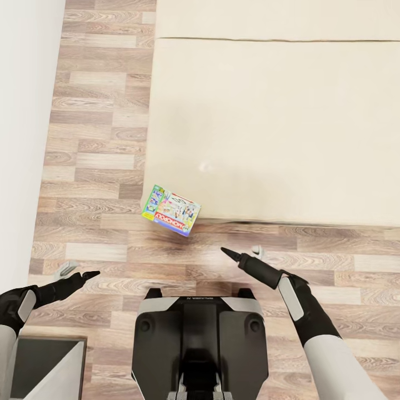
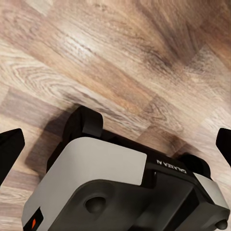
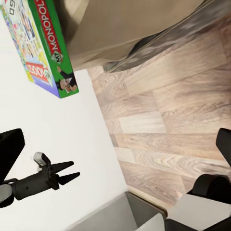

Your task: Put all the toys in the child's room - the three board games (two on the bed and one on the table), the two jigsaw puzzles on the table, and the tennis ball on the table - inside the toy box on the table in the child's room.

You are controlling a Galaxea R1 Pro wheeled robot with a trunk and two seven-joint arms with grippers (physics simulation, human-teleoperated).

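Both grippers, left [image 1: 89, 274] and right [image 1: 228, 253], empty with fingers apart, flank the board game [image 1: 171, 210] tilting off the bed [image 1: 278, 128] corner, ahead and between them, right arm slightly nearer.

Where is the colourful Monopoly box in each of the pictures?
Head view: the Monopoly box sits at the near corner of the bed, overhanging the wood floor.
Left wrist view: not in this picture.
Right wrist view: the box is at the top left corner, beside the bed.
Shared landmark: the wood floor.
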